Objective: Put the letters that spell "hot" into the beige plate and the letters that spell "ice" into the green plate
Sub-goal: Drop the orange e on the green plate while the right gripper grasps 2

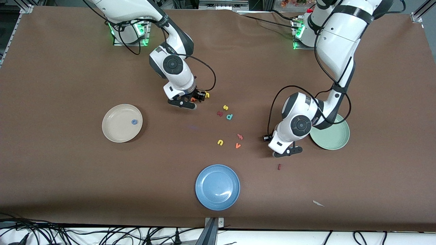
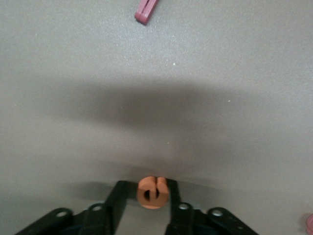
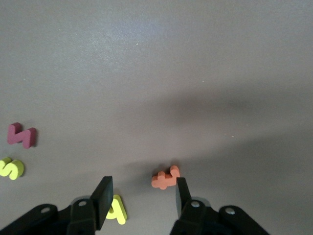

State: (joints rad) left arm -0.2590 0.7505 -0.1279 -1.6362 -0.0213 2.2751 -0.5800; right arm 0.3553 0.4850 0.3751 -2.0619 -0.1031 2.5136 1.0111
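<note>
Beige plate [image 1: 114, 131], o [image 1: 134, 121] in it, sits toward the right arm's end; your right gripper [image 1: 199, 97] hangs open around t [image 3: 165, 178], h [image 3: 117, 209] just beside, so closing may snag both. Your left gripper [image 2: 153, 196] pinches e [image 2: 152, 192] by its tips and may drop it; green plate [image 1: 335, 139] near, path open

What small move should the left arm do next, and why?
Probably lift. The left gripper has its fingers against the orange e, low over the table, and the green plate beside it shows no letters.
</note>
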